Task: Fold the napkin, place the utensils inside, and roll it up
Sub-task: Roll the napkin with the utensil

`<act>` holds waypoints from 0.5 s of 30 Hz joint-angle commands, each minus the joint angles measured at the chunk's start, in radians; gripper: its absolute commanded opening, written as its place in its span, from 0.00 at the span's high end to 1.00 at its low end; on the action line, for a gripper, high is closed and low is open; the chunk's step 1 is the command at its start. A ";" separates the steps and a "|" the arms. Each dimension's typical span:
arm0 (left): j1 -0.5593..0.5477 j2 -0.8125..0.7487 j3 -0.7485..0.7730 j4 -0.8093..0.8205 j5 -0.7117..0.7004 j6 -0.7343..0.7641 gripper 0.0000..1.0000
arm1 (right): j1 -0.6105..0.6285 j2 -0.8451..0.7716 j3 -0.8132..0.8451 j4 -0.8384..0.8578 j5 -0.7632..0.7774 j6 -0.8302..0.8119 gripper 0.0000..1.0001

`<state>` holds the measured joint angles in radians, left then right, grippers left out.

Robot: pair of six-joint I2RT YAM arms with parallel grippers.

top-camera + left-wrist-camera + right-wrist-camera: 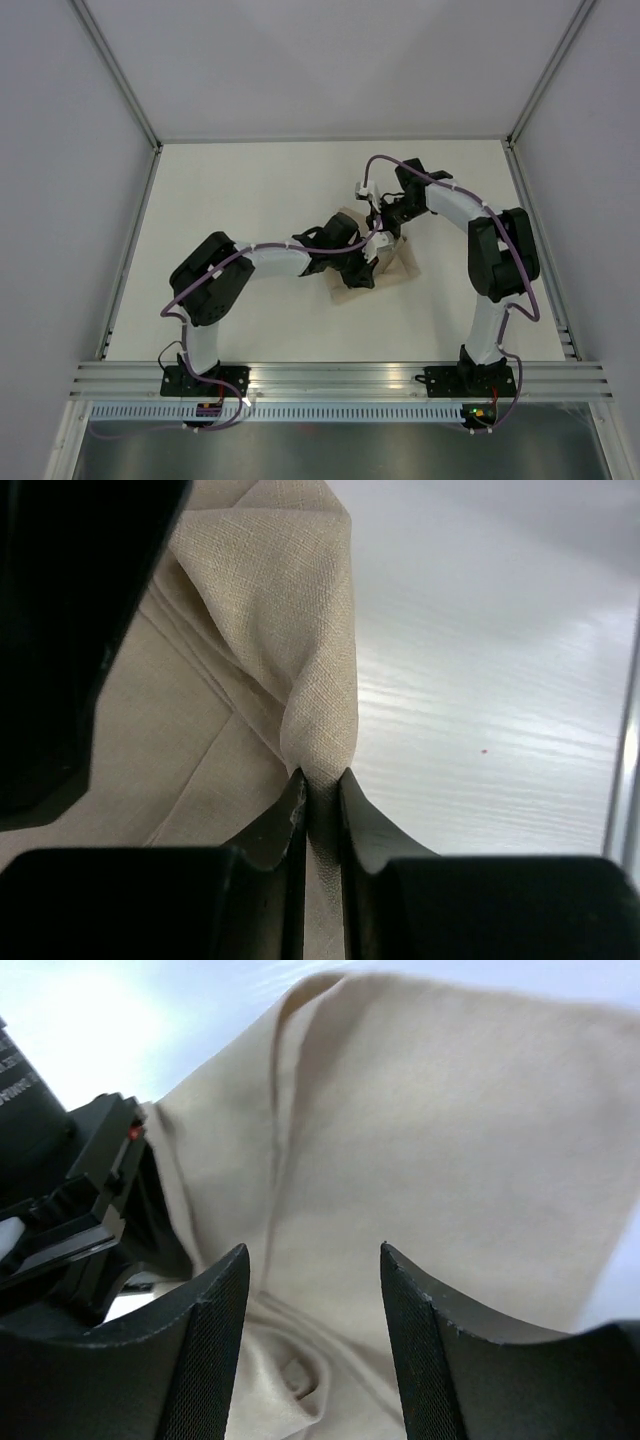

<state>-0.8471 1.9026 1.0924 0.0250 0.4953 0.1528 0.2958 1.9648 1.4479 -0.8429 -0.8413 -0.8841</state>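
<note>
The beige napkin [398, 266] lies rumpled on the white table near the middle, mostly hidden under both arms. My left gripper [372, 268] is shut on a raised fold of the napkin [310, 660]; the cloth is pinched between its fingers [290, 810] and lifted. My right gripper [380, 222] is open, its fingers [215, 1310] spread just above the napkin [440, 1130], which bunches in folds below them. The left gripper body [90, 1210] shows at the left of the right wrist view. No utensils are in view.
The white table [250, 190] is bounded by grey walls and a metal frame. An aluminium rail [340, 378] runs along the near edge with both arm bases on it. A metal post [625, 780] stands at the right of the left wrist view.
</note>
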 commanded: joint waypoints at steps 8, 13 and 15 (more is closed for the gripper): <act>0.062 0.139 0.129 -0.375 0.158 -0.078 0.98 | -0.115 -0.293 -0.231 0.427 0.123 0.295 0.37; 0.039 0.112 0.086 -0.329 0.120 -0.073 0.98 | -0.116 -0.205 -0.195 0.413 0.238 0.303 0.37; 0.020 0.118 0.083 -0.329 0.109 -0.073 0.98 | -0.118 -0.178 -0.208 0.453 0.297 0.315 0.38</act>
<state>-0.8379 1.9846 1.2465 -0.1051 0.6548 0.1493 0.2329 1.7733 1.2152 -0.4946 -0.6384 -0.6239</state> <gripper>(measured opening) 0.152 0.628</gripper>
